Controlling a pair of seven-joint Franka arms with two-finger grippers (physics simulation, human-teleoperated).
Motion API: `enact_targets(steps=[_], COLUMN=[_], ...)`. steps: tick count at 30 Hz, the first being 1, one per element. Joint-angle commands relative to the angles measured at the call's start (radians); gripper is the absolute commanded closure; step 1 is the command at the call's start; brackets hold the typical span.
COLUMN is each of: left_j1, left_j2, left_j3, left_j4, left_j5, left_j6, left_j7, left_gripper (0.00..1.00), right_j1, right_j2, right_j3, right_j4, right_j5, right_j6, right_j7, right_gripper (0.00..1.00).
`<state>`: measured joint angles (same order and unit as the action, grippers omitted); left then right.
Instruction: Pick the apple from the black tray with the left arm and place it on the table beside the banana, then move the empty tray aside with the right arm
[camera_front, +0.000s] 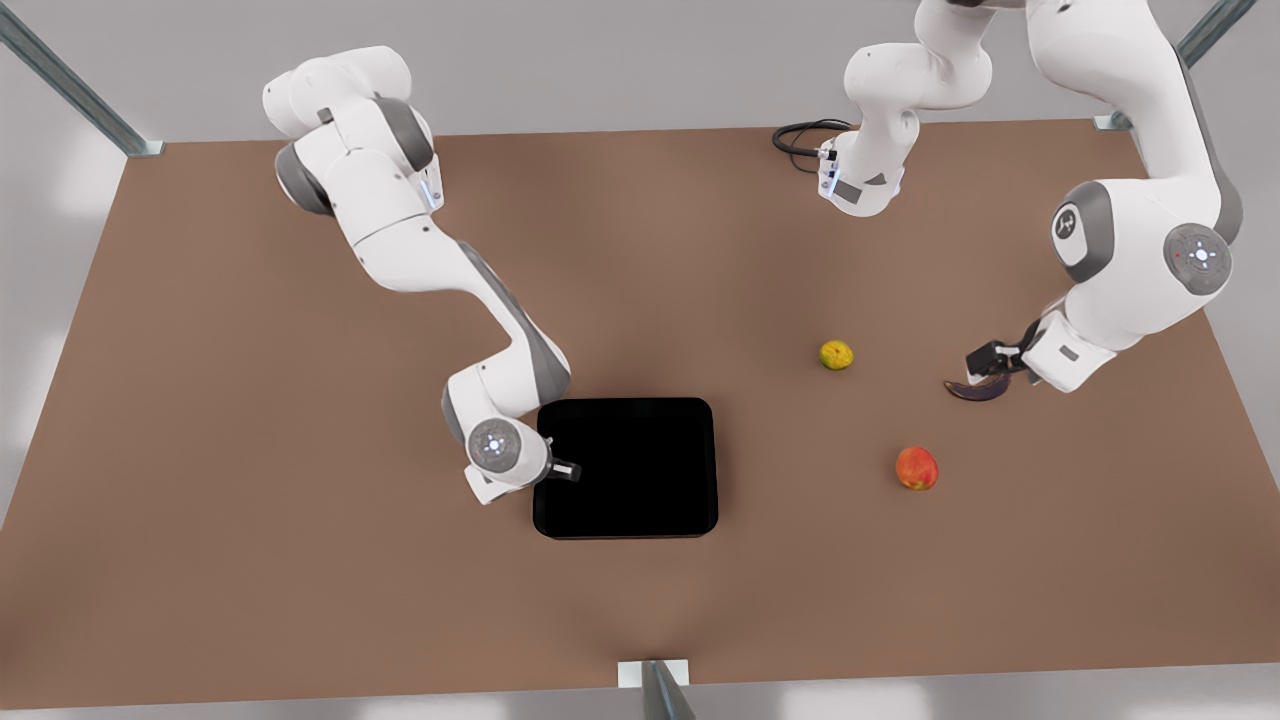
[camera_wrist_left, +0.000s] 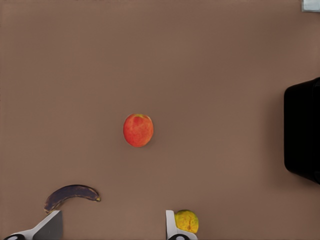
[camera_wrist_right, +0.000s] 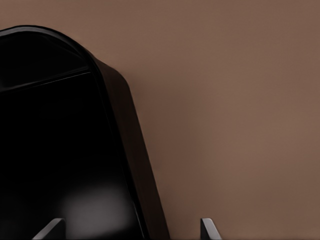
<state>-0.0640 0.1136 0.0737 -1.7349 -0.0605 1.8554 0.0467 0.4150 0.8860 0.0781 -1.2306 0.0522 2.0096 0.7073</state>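
Note:
The apple, red-orange, lies on the brown table, a little nearer the front than the dark banana. At the front view's right, my left gripper hovers open high above the table near the banana and holds nothing. The black tray is empty and sits in the middle front of the table. My right gripper is low at the tray's edge on the front view's left, open, its fingers on either side of the rim.
A yellow-green lumpy fruit lies behind the apple, towards the tray from the banana. A black cable loop rests at the table's back edge. Bare tabletop stretches left of the tray and along the front.

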Motion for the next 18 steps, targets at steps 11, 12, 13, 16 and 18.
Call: enact_targets(steps=[11,12,13,16,18], left_j1=[-0.002,-0.002,-0.002,-0.002,-0.002], left_j2=[0.001,0.001,0.001,0.003,0.005], left_j3=[0.000,0.000,0.000,0.000,0.000], left_j4=[0.003,0.003,0.003,0.005,0.005], left_j5=[0.002,0.002,0.002,0.004,0.004], left_j6=[0.042,0.042,0.042,0.042,0.042], left_j7=[-0.024,-0.024,-0.024,-0.024,-0.024], left_gripper=[0.00,0.00,0.00,0.00,0.00], right_j1=[-0.002,-0.002,-0.002,-0.002,-0.002], right_j2=[0.014,0.014,0.019,0.021,0.021], right_j3=[-0.001,-0.001,-0.001,0.002,0.006], right_j4=[0.002,0.002,0.002,0.002,0.002], right_j5=[0.008,0.008,0.008,0.011,0.011], right_j6=[0.006,0.006,0.006,0.006,0.006], right_j7=[-0.032,-0.032,-0.032,-0.049,-0.049], right_gripper=[0.37,0.40,0.40,0.49,0.60])
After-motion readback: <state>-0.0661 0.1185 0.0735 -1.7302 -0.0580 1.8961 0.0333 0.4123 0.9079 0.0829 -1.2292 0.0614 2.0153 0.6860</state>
